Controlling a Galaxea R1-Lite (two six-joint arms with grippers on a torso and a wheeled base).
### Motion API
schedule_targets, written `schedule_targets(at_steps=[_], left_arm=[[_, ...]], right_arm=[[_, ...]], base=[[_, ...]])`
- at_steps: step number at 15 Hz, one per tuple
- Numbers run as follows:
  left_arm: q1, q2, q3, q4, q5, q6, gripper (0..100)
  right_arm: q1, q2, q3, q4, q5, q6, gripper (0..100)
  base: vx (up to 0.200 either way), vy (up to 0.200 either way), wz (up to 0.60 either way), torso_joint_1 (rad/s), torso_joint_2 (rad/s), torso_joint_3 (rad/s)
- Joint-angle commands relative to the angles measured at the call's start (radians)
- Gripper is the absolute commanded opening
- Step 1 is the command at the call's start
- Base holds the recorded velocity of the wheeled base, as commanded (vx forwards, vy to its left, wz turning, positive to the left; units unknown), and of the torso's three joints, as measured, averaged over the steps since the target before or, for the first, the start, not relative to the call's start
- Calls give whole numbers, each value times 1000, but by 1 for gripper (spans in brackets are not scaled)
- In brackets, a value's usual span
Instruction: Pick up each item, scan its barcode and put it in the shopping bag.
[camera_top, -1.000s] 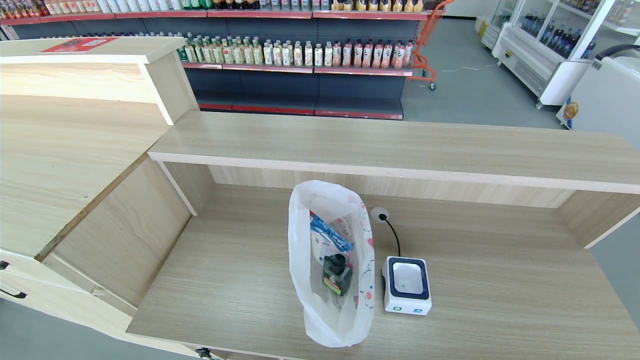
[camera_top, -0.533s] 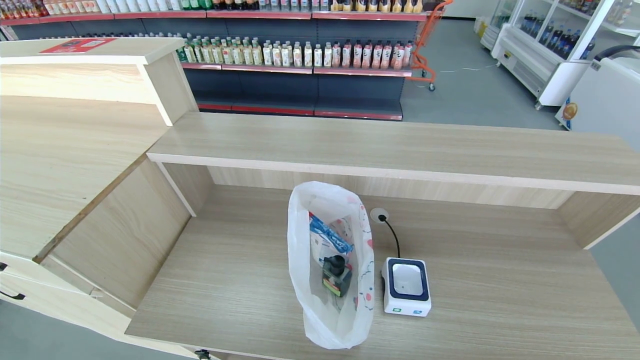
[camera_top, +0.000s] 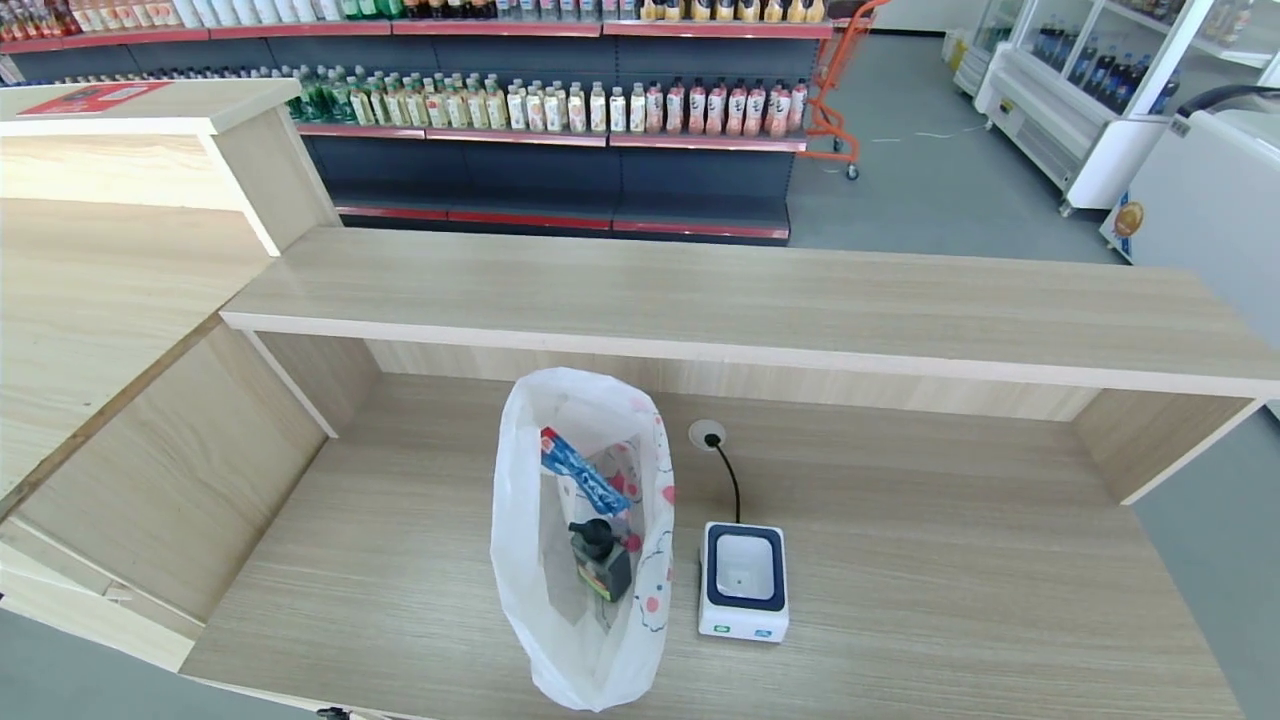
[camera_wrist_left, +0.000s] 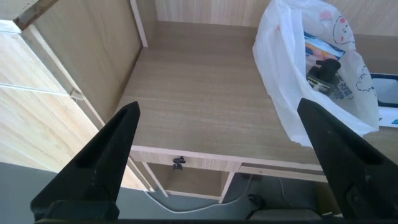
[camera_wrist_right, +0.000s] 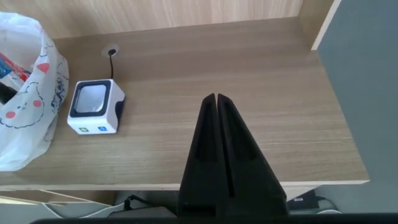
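Has bag (camera_top: 515, 545) upright, mouth open, just beside scanner (camera_top: 743, 582) on desk (camera_top: 950, 580), likely for a short drop after scanning; holds left gripper (camera_wrist_left: 219, 107) apart, right gripper (camera_wrist_right: 215, 97) together, both empty

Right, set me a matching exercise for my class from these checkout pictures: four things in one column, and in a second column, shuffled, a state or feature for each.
Column one
1. shopping bag
2. scanner
3. left gripper
4. right gripper

Column two
A. fingers pressed together
B. fingers wide apart
C. holds a blue packet
D. white box with a black cable running from it

Pairs: 1-C, 2-D, 3-B, 4-A
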Motion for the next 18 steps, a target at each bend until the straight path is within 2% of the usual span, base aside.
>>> schedule_targets(at_steps=[1, 2, 18], left_arm=[[0, 0, 0, -1, 1, -2, 100], [0, 0, 0, -1, 1, -2, 100], [0, 0, 0, -1, 1, -2, 100]], right_arm=[[0, 3, 0, -1, 0, 0, 0], [0, 3, 0, -1, 0, 0, 0], [0, 3, 0, -1, 0, 1, 0]], base=[[200, 0, 0, 2, 2, 17], [200, 0, 0, 2, 2, 2], [0, 0, 0, 0, 0, 0]])
